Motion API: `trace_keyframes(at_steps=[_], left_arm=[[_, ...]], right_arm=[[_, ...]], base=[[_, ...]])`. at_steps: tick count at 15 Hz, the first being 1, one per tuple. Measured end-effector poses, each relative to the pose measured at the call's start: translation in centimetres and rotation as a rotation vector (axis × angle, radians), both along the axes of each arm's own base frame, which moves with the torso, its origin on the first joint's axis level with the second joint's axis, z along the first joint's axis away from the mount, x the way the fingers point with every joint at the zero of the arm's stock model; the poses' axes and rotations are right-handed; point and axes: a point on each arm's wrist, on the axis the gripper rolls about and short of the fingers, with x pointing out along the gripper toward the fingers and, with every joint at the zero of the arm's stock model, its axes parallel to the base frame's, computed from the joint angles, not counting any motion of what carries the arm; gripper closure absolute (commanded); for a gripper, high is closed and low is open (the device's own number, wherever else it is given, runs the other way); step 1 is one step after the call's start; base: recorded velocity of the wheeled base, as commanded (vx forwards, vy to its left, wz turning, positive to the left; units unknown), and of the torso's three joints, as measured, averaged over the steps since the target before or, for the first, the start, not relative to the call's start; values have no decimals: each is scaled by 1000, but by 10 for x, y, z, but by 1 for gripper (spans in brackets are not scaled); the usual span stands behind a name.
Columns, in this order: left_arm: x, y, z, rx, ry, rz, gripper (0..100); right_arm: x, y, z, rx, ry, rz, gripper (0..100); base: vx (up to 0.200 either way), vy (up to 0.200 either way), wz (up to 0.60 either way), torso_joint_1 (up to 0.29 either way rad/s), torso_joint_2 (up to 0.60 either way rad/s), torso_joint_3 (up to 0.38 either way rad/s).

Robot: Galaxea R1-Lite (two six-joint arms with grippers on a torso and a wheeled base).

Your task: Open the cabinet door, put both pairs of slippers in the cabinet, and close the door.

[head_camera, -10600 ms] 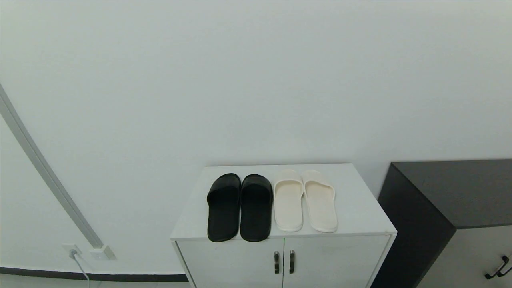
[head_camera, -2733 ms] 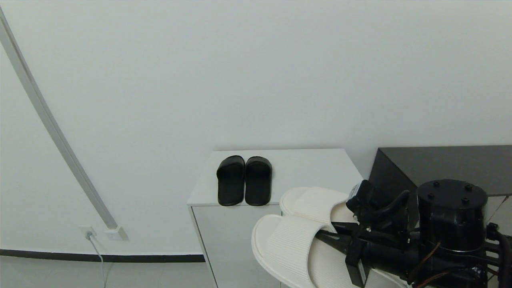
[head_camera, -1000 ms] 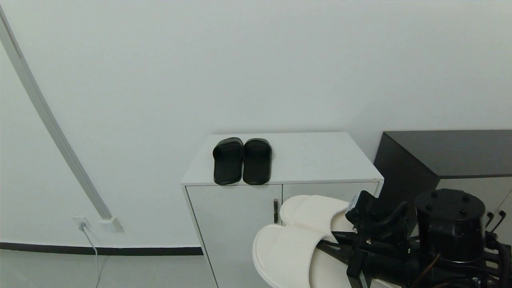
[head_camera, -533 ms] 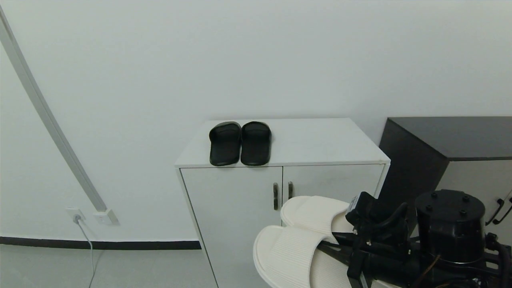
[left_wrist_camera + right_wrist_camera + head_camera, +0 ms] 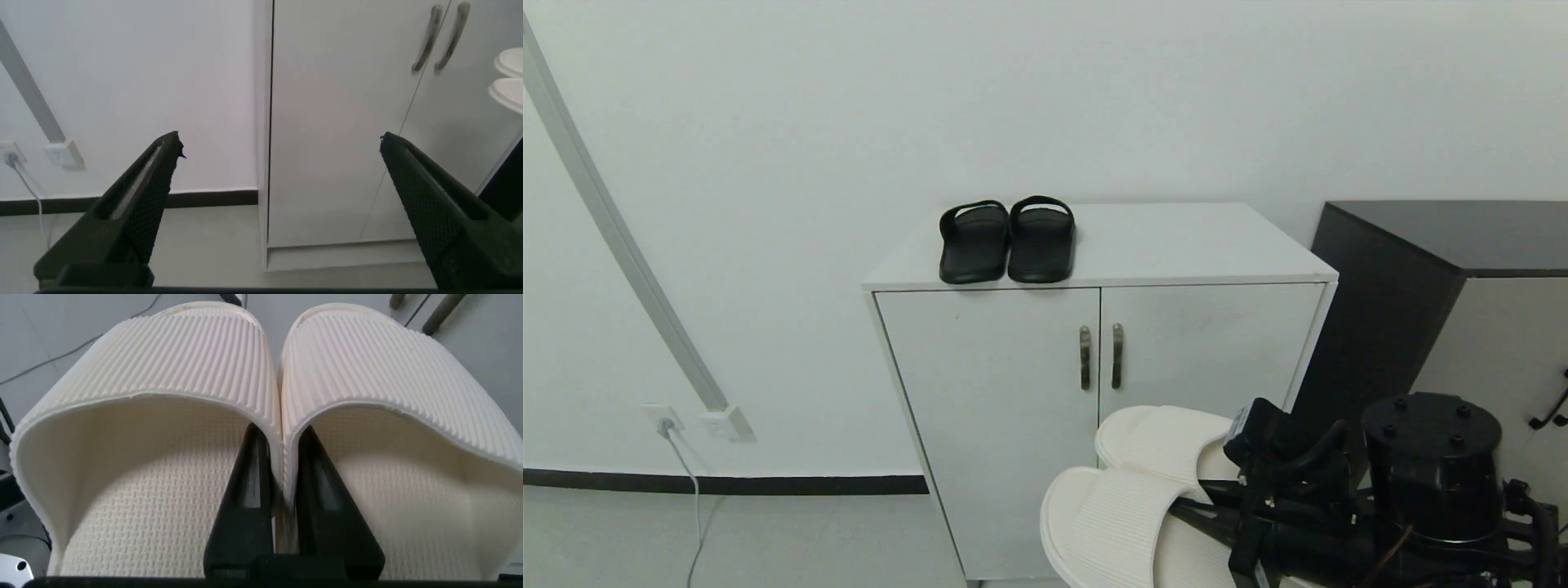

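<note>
Item, right tool [image 5: 282, 449]: clenched on the white slippers [image 5: 1127, 514], its two fingers pinching the pair's touching inner strap walls so that one grasp carried both, held low before the cabinet [image 5: 988, 392]. Item, left tool [image 5: 279, 140]: released, jaws wide and empty, facing the cabinet's left door, and I judged it the free one for opening. Item, black slippers [image 5: 1006, 241]: side by side on the cabinet top [image 5: 1192, 241], at its front left edge, awaiting their turn. Item, door handles [image 5: 1085, 357]: upright, paired at the centre seam, both doors shut. Room: a plain pale wall [image 5: 1045, 98], a slanting conduit [image 5: 613, 237] down to a socket [image 5: 658, 416] with a trailing cable [image 5: 690, 506], a grey floor [image 5: 727, 539], and a dark cabinet [image 5: 1380, 327] just beside on the right.
</note>
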Motion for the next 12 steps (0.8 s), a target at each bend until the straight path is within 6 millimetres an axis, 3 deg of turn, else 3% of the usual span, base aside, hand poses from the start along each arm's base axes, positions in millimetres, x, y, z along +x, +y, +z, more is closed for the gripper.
trace_keyframes(at_steps=[12], left_arm=[[1, 0, 1, -4, 18, -10, 0]], right_arm=[[3, 2, -3, 12, -11, -5, 100]], base=[[0, 0, 0, -104, 460, 354]])
